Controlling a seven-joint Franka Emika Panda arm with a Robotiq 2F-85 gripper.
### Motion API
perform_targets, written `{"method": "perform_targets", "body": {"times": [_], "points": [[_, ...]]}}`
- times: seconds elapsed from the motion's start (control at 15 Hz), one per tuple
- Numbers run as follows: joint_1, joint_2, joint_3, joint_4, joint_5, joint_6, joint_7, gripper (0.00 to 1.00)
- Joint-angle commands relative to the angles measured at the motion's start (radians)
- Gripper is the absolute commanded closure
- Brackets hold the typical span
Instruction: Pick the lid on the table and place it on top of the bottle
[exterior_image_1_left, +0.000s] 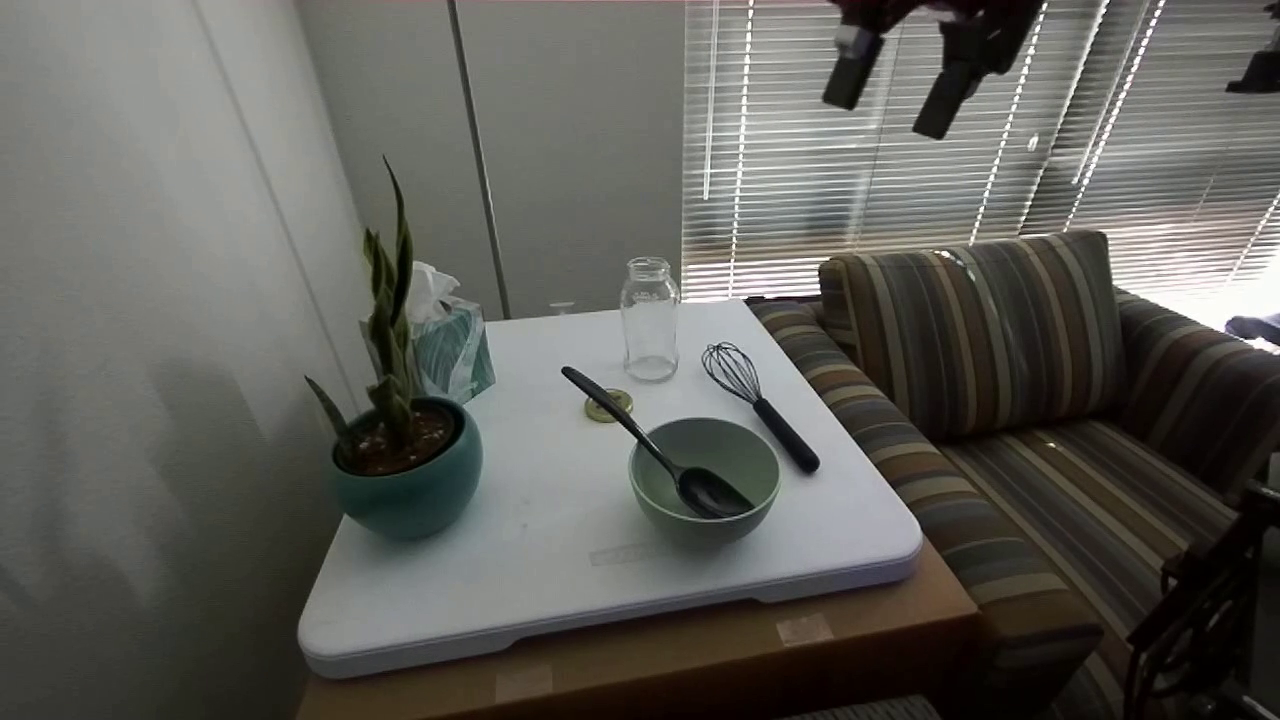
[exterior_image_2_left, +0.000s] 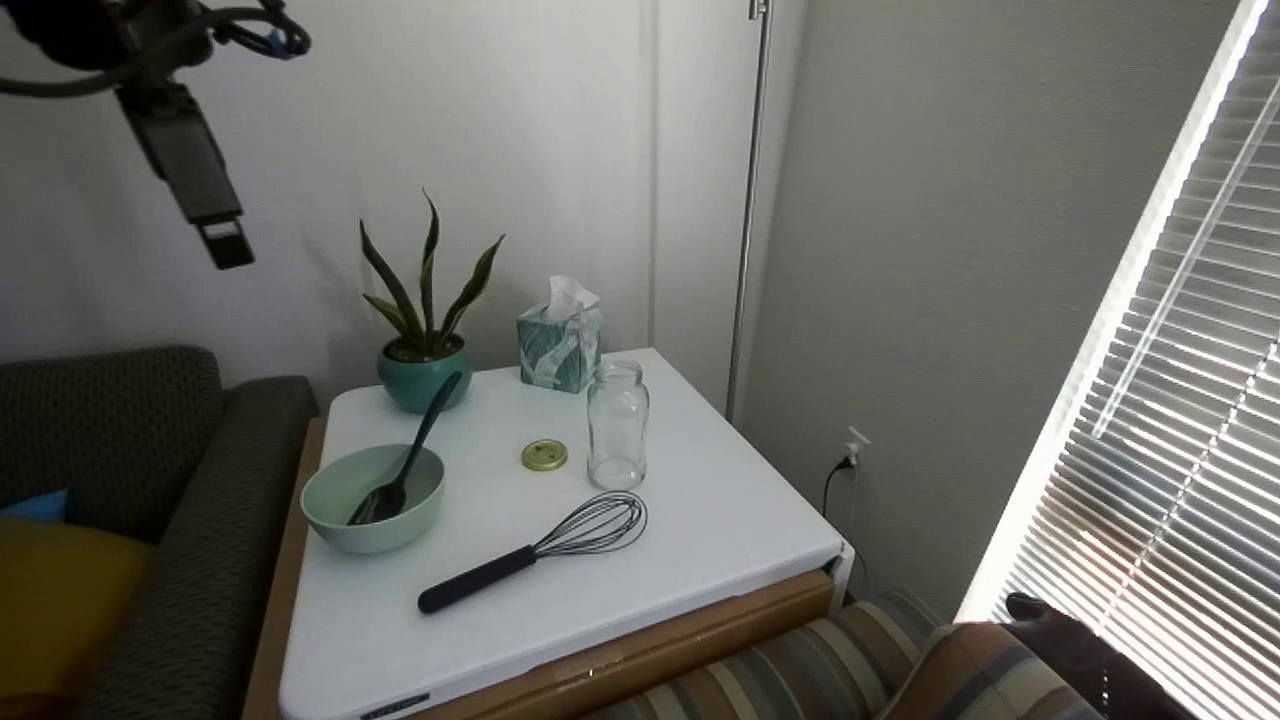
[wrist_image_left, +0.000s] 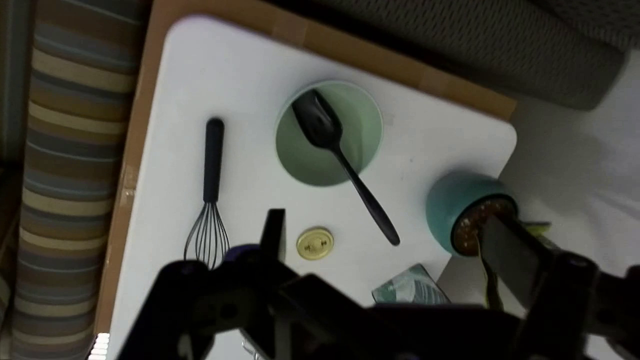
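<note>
The gold lid (exterior_image_1_left: 600, 412) lies flat on the white table, between the bowl and the bottle. It also shows in an exterior view (exterior_image_2_left: 544, 455) and in the wrist view (wrist_image_left: 315, 243). The clear glass bottle (exterior_image_1_left: 650, 325) stands upright and uncapped on the table near the lid; it also shows in an exterior view (exterior_image_2_left: 617, 430). In the wrist view it is mostly hidden behind the gripper. My gripper (exterior_image_1_left: 893, 95) is open and empty, high above the table. In an exterior view (exterior_image_2_left: 228, 245) it is at upper left. In the wrist view (wrist_image_left: 392, 232) its fingers are wide apart.
A pale green bowl (exterior_image_1_left: 705, 480) holds a black spoon (exterior_image_1_left: 640, 440) whose handle rises toward the lid. A whisk (exterior_image_2_left: 530, 555) lies near the bottle. A potted plant (exterior_image_1_left: 410, 480) and a tissue box (exterior_image_2_left: 560, 350) stand along the wall side. A striped armchair (exterior_image_1_left: 980, 360) adjoins the table.
</note>
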Motion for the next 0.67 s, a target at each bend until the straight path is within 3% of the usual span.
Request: {"method": "perform_targets", "body": {"times": [0.0,0.6], "points": [[-0.003,0.149,-0.004,0.070,0.071,0.170,0.012,0.00],[-0.003,0.407,0.012,0.211,0.173,0.437,0.029,0.00]]}}
